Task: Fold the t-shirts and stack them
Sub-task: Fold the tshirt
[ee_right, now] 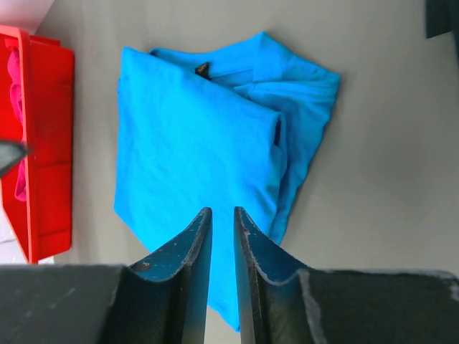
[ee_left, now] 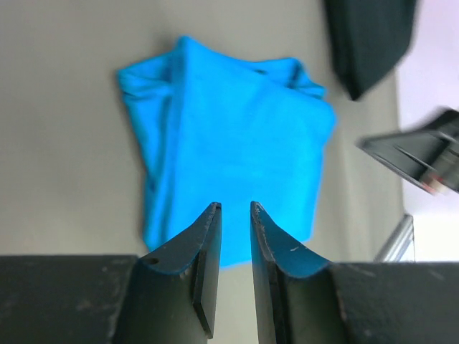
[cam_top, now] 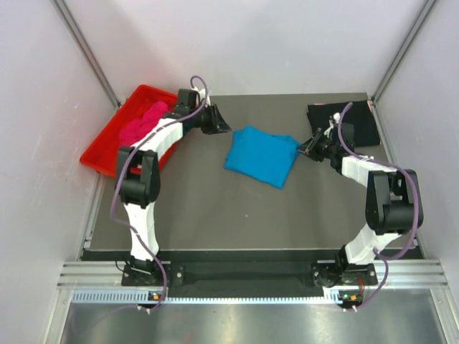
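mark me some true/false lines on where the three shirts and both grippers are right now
1. The turquoise shirt lies folded on the table between the left gripper and the right gripper. True.
2. The pink shirt is stacked on the turquoise shirt. False: it lies bunched in the red tray.
3. The black shirt lies at the table's far right corner. True.
4. The left gripper holds the turquoise shirt. False: nothing sits between its fingers.
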You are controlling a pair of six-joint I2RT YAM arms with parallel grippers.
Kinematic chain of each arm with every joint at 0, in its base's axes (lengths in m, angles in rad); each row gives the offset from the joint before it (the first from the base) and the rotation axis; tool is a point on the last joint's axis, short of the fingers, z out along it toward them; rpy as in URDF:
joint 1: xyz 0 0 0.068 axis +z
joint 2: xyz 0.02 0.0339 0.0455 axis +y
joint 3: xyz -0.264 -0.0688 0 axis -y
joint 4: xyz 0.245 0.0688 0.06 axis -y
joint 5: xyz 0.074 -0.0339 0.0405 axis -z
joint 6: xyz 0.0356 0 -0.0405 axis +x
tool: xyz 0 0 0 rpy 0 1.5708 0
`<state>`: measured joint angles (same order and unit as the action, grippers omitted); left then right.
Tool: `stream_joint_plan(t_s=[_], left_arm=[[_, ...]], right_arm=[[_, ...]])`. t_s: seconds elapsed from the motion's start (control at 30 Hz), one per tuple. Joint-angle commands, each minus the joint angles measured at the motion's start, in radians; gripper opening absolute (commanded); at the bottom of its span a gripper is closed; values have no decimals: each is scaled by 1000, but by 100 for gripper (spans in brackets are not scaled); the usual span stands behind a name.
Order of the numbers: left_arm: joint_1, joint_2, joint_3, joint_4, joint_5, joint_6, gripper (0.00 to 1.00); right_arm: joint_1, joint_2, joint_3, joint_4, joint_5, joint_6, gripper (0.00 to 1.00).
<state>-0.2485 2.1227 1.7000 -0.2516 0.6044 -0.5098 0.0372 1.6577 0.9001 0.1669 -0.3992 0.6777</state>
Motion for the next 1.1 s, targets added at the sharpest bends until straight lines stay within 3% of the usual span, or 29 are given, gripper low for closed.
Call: stream_joint_plan(t_s=[0.0, 0.33, 0.5, 0.57, 0.67, 0.7, 0.87, 1.07], left_arm=[[-3, -147, -66, -66, 15, 43, 28], [-5, -371, -141, -296, -8, 188, 28], [-14, -475, -316, -197, -41, 156, 28], [-14, -469, -358, -167, -58, 146, 28], [-14, -434, -391, -164, -49, 139, 27], [-14, -429, -408, -152, -48, 139, 27], [-14, -409, -418, -152, -31, 140, 27], [-14, -402, -407, -163, -31, 145, 27]], right_arm=[[4, 52, 60, 65, -46, 10, 19], [-3, 252, 184, 57, 22, -38, 15], [-5, 202, 166, 48, 74, -58, 15], [-5, 165, 152, 36, 77, -63, 20], [-5, 62, 109, 17, 79, -67, 35], [-2, 19, 93, 14, 82, -79, 44], [7, 14, 98, -49, 65, -135, 69], [16, 88, 131, -61, 46, -161, 82]])
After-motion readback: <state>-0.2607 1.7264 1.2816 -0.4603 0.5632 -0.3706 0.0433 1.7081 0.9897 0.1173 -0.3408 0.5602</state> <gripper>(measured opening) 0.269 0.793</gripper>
